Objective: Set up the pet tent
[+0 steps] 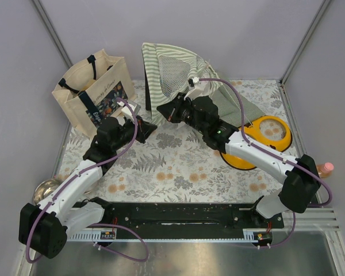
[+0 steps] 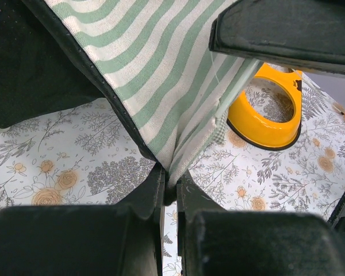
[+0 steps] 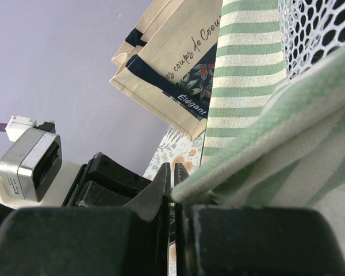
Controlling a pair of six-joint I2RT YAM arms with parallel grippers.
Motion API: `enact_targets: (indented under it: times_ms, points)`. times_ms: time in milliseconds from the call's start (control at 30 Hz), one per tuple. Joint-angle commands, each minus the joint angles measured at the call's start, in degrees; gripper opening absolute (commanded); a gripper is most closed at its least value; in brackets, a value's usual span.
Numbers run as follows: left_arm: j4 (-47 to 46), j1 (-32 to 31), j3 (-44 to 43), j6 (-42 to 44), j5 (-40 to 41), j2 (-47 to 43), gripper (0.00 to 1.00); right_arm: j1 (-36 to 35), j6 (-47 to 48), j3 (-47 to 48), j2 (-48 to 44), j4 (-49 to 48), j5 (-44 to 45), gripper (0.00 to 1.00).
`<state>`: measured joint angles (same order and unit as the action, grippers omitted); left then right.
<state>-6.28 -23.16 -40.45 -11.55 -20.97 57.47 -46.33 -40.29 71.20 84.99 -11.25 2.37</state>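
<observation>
The tent is matt woven cloth with a coarse, visible weave. Its mesh panel is white open netting. The tote bag is matt beige canvas. The bowl is glossy yellow plastic. The tablecloth looks smooth and matt. The 2 grippers, left gripper and right gripper, have matt black plastic fingers, finely grainy. The table's front strip is dull brushed metal.

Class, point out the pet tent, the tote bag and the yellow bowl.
pet tent (image 1: 154, 75), top external view, striped fabric left of the mesh
tote bag (image 1: 75, 106), top external view, beige canvas panel
yellow bowl (image 2: 259, 127), left wrist view, outer wall
</observation>
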Motion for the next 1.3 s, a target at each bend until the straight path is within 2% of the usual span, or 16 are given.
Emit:
enact_targets:
  times_ms: [0, 567, 1267]
  points:
    - [16.48, 0.75, 3.97, 2.23, 2.78, 0.97, 0.00, 6.60, 3.91, 7.46, -2.46, -14.77, 15.73, 0.00]
    - [17.09, 0.66, 1.42, 1.71, 2.16, 1.59, 0.00, 6.60, 4.69, 1.31, -3.69, -13.54, 13.98, 0.00]
    - [18.59, 0.66, 1.78, 2.15, 3.22, 3.26, 0.00, 6.60, 4.44, 2.37, -5.18, -14.68, 12.39, 0.00]
